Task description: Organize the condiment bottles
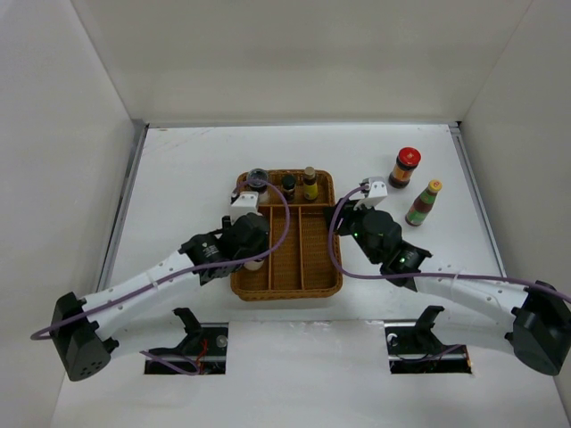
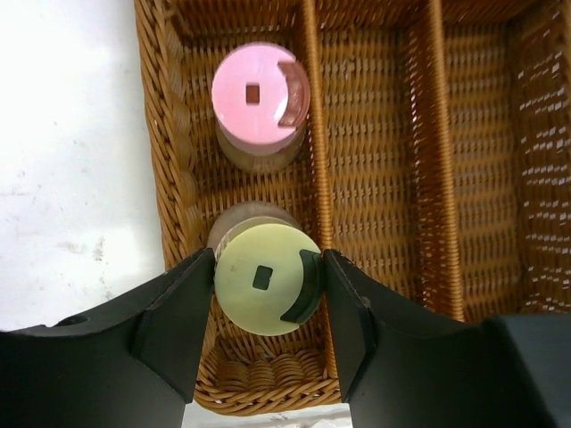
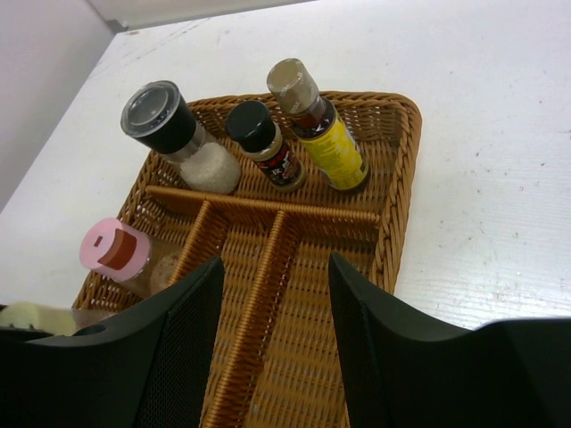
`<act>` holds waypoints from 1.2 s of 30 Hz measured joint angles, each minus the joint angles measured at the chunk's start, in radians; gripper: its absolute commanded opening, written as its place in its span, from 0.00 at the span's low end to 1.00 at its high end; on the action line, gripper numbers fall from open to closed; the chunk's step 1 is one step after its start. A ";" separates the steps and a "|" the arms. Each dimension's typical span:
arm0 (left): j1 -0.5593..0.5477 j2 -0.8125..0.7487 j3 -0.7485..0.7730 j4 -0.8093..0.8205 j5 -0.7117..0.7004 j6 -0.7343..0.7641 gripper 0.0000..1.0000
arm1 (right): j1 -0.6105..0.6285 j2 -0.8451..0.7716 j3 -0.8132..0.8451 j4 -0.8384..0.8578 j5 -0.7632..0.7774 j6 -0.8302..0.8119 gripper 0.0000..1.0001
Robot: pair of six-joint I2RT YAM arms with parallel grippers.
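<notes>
My left gripper (image 2: pixel 268 260) is shut on the pale-yellow-capped bottle (image 2: pixel 266 278), which stands at the near end of the left compartment of the wicker tray (image 2: pixel 169 134). The pink-capped bottle (image 2: pixel 260 94) stands just beyond it. In the top view the left gripper (image 1: pixel 250 250) is over the tray's left side. My right gripper (image 3: pixel 275 260) is open and empty over the tray's right side (image 1: pixel 350 218). The back compartment holds a grey-lidded jar (image 3: pixel 169 134), a slim dark bottle (image 3: pixel 265 143) and a yellow-labelled bottle (image 3: pixel 317 125).
A red-lidded dark jar (image 1: pixel 405 168) and a green-red yellow-capped bottle (image 1: pixel 424 203) stand on the white table to the right of the tray (image 1: pixel 285 292). The tray's middle and right long compartments hold nothing. White walls enclose the table.
</notes>
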State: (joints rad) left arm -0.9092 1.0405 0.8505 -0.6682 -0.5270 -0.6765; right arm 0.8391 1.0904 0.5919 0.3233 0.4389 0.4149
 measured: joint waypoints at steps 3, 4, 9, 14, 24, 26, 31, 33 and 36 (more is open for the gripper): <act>-0.006 0.000 -0.043 0.027 0.014 -0.009 0.45 | 0.000 0.000 0.000 0.000 0.000 0.000 0.55; -0.008 0.000 -0.056 0.036 0.019 -0.014 0.45 | 0.000 0.000 0.000 0.000 0.000 0.000 0.55; -0.009 -0.009 -0.105 0.080 0.031 -0.043 0.51 | 0.000 0.000 0.000 0.000 0.000 0.000 0.55; -0.008 -0.024 -0.113 0.101 0.042 -0.058 0.67 | 0.000 0.000 0.000 0.000 0.001 0.000 0.56; 0.013 -0.146 -0.104 0.088 0.031 -0.048 0.75 | 0.000 -0.006 0.000 0.000 0.001 0.000 0.54; 0.020 -0.162 -0.091 0.069 0.018 -0.035 0.71 | 0.000 -0.016 0.000 0.000 0.002 -0.003 0.43; 0.025 -0.231 -0.031 0.034 -0.041 0.038 0.53 | -0.002 -0.054 0.000 -0.001 0.001 -0.007 0.15; 0.023 -0.276 -0.009 0.054 -0.082 0.075 0.46 | -0.002 -0.074 0.000 -0.004 0.002 -0.010 0.14; 0.018 -0.349 -0.012 0.154 -0.139 0.130 0.42 | -0.002 -0.110 0.013 -0.048 0.021 -0.017 0.16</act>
State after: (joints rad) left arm -0.8913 0.6918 0.8383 -0.5144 -0.6662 -0.5468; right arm 0.8375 0.9802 0.6052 0.2752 0.4603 0.3981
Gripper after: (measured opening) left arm 0.434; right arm 0.144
